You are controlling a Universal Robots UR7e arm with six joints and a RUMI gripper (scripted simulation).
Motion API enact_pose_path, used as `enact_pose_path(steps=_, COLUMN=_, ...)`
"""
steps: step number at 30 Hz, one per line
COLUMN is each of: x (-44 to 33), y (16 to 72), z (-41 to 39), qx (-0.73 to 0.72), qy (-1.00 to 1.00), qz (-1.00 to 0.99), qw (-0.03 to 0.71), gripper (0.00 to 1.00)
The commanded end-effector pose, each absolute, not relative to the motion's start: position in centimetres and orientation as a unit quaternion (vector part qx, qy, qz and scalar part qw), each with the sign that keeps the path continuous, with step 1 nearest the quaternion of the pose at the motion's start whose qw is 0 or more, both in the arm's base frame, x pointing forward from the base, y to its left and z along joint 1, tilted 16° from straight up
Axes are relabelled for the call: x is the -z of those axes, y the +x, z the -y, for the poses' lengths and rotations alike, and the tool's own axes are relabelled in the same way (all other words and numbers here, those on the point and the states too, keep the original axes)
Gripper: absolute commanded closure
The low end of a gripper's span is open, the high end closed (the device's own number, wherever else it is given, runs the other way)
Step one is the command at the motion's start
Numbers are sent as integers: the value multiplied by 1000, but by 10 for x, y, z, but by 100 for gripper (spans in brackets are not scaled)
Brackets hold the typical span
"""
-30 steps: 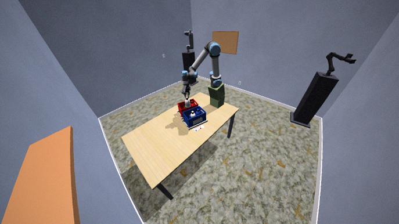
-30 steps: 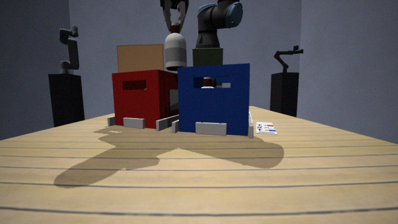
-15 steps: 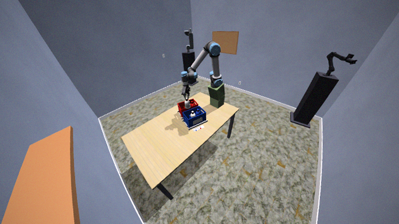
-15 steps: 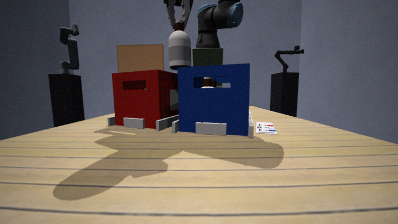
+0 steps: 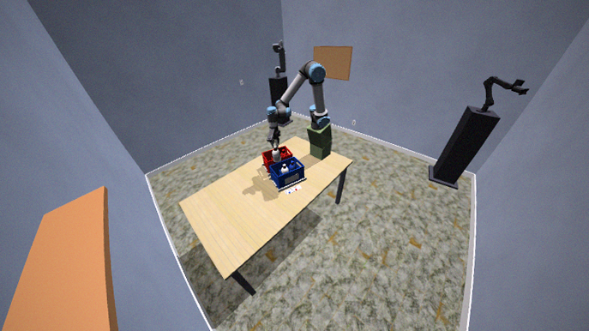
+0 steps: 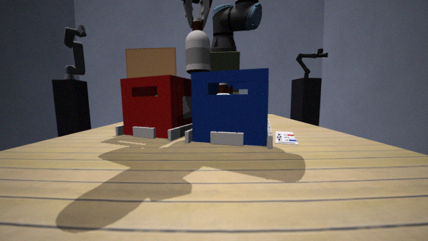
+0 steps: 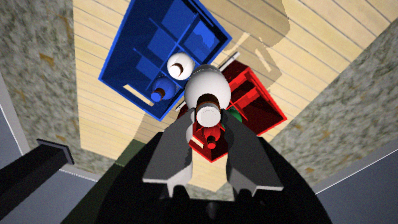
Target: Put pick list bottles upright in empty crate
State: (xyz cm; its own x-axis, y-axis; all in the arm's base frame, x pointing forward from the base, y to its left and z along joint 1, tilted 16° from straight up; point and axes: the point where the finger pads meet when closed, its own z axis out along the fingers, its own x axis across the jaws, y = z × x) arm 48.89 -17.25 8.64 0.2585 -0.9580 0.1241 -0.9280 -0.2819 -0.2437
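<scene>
My gripper [image 7: 207, 109] [image 6: 197, 21] is shut on the neck of a white bottle [image 7: 207, 90] [image 6: 197, 49] [image 5: 275, 155]. The bottle hangs upright, above the rims, between the two crates. The blue crate [image 6: 228, 113] [image 5: 274, 181] holds a white bottle [image 7: 180, 66] [image 5: 283, 168] and a blue bottle [image 7: 164, 89] [image 5: 292, 165], standing side by side. The red crate [image 6: 145, 113] [image 7: 276, 122] holds a red bottle [image 7: 212, 134] and a green bottle [image 7: 233, 115]; the held bottle partly hides its inside. The pick list [image 6: 286, 137] [image 5: 293, 189] lies beside the blue crate; red and blue marks show, its text is too small to read.
Low grey strips [image 6: 226, 138] [image 6: 144, 132] stand on the table [image 5: 228, 219] around both crates. The crates stand close together with a narrow gap. The green arm base [image 5: 319, 141] stands at the table's back edge. Dark pedestals with other arms stand off the table.
</scene>
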Motion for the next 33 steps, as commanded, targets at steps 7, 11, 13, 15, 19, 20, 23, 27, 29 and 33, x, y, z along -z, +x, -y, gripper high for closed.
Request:
enact_pose_path(steps=7, x=-91, y=507, z=162, qx=125, qy=-791, qz=-596, qw=60, gripper=100)
enact_pose_path(steps=11, x=-92, y=510, z=159, qx=125, qy=-791, qz=-596, qw=60, gripper=100)
enact_pose_path(steps=13, x=-93, y=513, z=157, qx=125, qy=-791, qz=-596, qw=60, gripper=100)
enact_pose_path(steps=15, x=-94, y=516, z=155, qx=125, qy=-791, qz=-596, qw=60, gripper=100)
enact_pose_path(steps=19, x=-95, y=523, z=151, qx=125, qy=-791, qz=-596, qw=60, gripper=100)
enact_pose_path(steps=20, x=-96, y=525, z=150, qx=125, qy=-791, qz=-596, qw=60, gripper=100)
enact_pose_path(steps=23, x=-97, y=530, z=147, qx=125, qy=-791, qz=-596, qw=60, gripper=100)
enact_pose_path(steps=27, x=-98, y=533, z=144, qx=125, qy=-791, qz=-596, qw=60, gripper=100)
enact_pose_path(steps=29, x=-99, y=536, z=142, qx=125, qy=-791, qz=-596, qw=60, gripper=100)
enact_pose_path(steps=33, x=-100, y=543, z=138, qx=125, qy=-791, qz=-596, qw=60, gripper=100)
